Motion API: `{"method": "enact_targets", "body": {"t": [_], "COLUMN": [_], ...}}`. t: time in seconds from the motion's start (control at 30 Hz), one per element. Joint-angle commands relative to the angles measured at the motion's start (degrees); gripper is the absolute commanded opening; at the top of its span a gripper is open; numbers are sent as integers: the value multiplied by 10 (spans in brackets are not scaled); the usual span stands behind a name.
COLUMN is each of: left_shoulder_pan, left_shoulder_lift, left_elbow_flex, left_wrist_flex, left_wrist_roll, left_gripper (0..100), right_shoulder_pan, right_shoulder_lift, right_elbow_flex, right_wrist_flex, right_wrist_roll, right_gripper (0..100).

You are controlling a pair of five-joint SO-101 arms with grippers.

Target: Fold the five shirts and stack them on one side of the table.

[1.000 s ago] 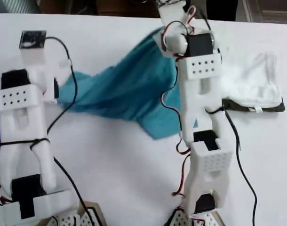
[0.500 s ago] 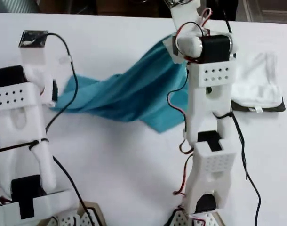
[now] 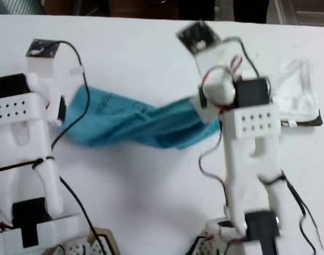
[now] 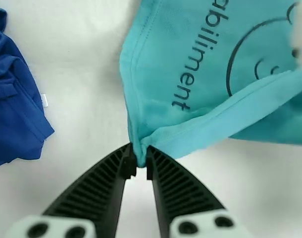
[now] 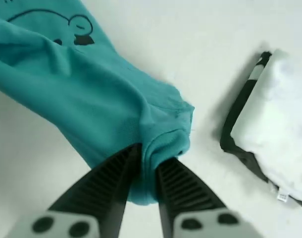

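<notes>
Teal shirt [image 3: 135, 119] is gripped by left pincer [image 4: 139, 166] and right pincer [image 5: 148, 156]; left wrist view adds blue shirt [image 4: 12, 99].

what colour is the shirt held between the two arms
Teal shirt, with dark print: lettering and a smiley outline. Best seen in the left wrist view.

The teal shirt [image 3: 135, 119] lies strung across the middle of the table [image 3: 146, 196], a low barrier between my left arm [image 3: 24, 133] and right arm [image 3: 252, 149]. I see bare tabletop on the near side between the arms, and more beyond the shirt. A white shirt [image 3: 297, 90] on a dark shirt [image 3: 305, 122] blocks the right side. A blue shirt [image 4: 12, 104] crowds the left.
</notes>
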Motion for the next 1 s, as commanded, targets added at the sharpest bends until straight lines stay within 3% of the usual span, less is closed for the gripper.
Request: {"method": "enact_targets", "body": {"t": [0.0, 0.23, 0.43, 0.5, 0.73, 0.97], "left_shoulder_pan": [1, 1, 1, 1, 1, 1], "left_shoulder_lift": [-3, -4, -4, -4, -4, -4], "left_elbow_flex": [39, 190, 255, 261, 256, 256], "left_wrist_flex": [3, -76, -127, -135, -136, -136], "left_wrist_roll": [-21, -37, -44, -44, -42, -42], "left_gripper": [28, 28, 28, 28, 28, 28], "right_shoulder_pan": [19, 20, 20, 20, 19, 38], "right_shoulder_lift": [-102, -223, -288, -303, -370, -367], "right_elbow_flex": [205, 494, 593, 593, 525, 368], "right_wrist_flex": [-85, -209, -213, -202, -181, -209], "right_wrist_roll": [3, 4, 4, 4, 4, -2], "right_gripper": [21, 21, 26, 61, 324, 258]}}
